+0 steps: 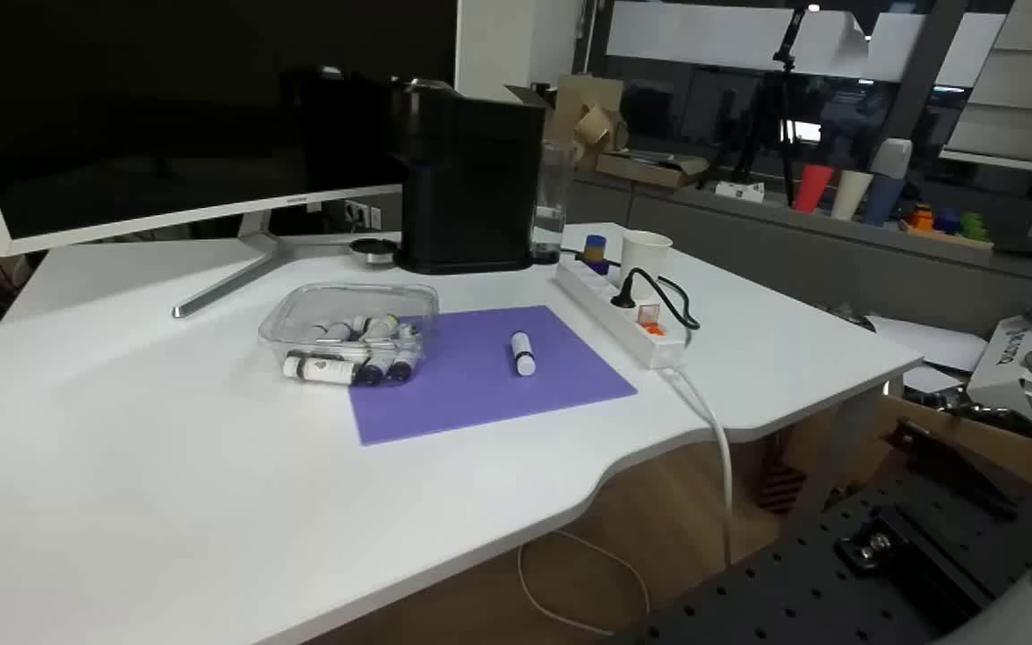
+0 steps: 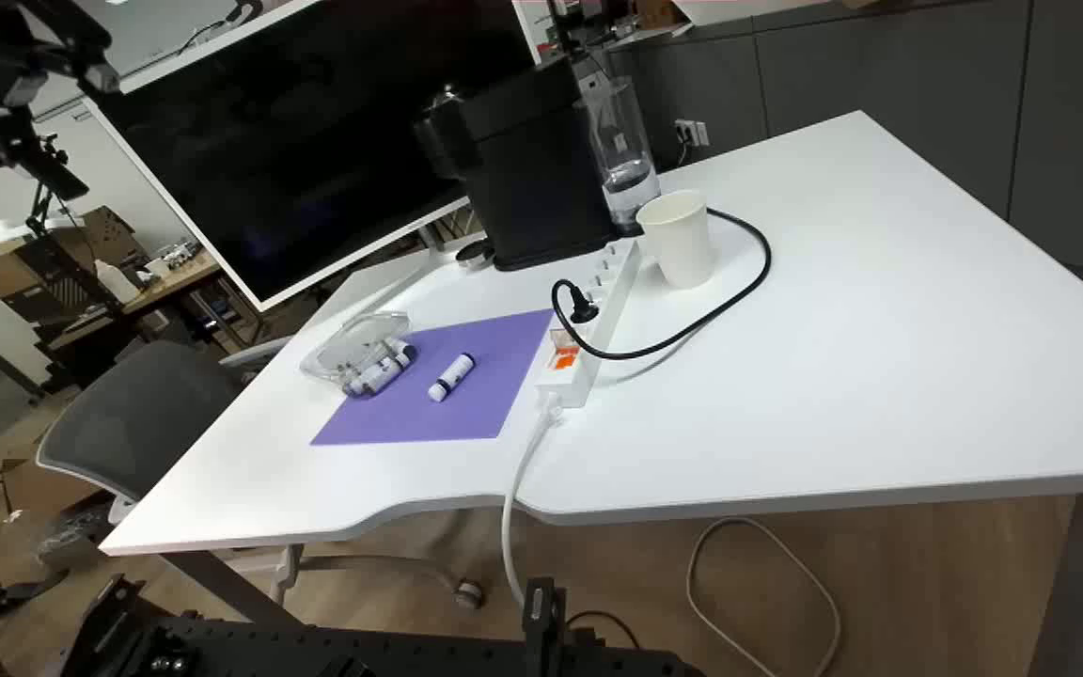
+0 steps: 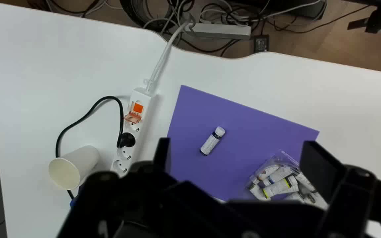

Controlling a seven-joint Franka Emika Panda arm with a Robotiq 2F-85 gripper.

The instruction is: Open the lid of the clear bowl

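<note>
Just the approach, I reckon.
In an exterior view: jaws far left, spread, empty; then the clear bowl point(image 2: 346, 346) on the surface point(image 2: 880, 357), partly over a purple mat point(image 2: 424, 416), lid too faint to spot. Next: probably line up above.

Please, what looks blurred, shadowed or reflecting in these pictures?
Wrist view: the gripper is dark and out of focus, the purple mat looks sharper, and the power strip casts a soft shadow; in an exterior view, the clear bowl catches glints and the monitor screen shows dim reflections.
</note>
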